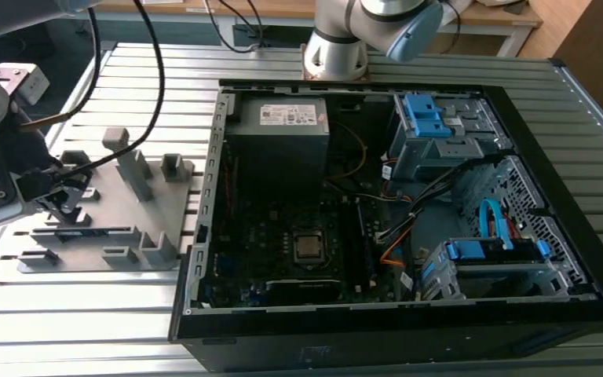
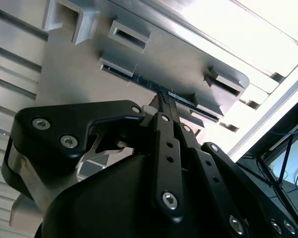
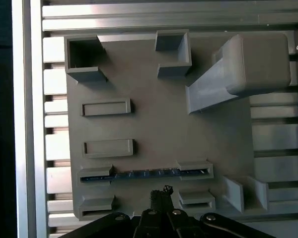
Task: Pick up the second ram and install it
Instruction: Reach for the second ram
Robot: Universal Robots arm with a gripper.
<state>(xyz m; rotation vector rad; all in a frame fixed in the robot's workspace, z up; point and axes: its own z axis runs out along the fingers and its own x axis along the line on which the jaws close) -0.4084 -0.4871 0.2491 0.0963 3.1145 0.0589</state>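
Note:
The second ram (image 3: 145,174) is a thin dark strip standing on edge between two slotted supports of the grey holder tray (image 3: 159,124). In the second wrist view the ram (image 2: 154,85) lies just past my fingertips. My gripper (image 3: 161,192) hovers close beside the stick's middle, fingers together and holding nothing. In the exterior view the gripper (image 1: 66,208) hangs over the tray (image 1: 123,200) at that view's left, above the ram (image 1: 84,233).
An open computer case (image 1: 553,157) lies to the exterior view's right of the tray, with the motherboard and CPU socket (image 1: 307,246) inside. Tall grey ribs (image 1: 134,169) rise from the tray. A second robot base (image 1: 335,47) stands behind the case.

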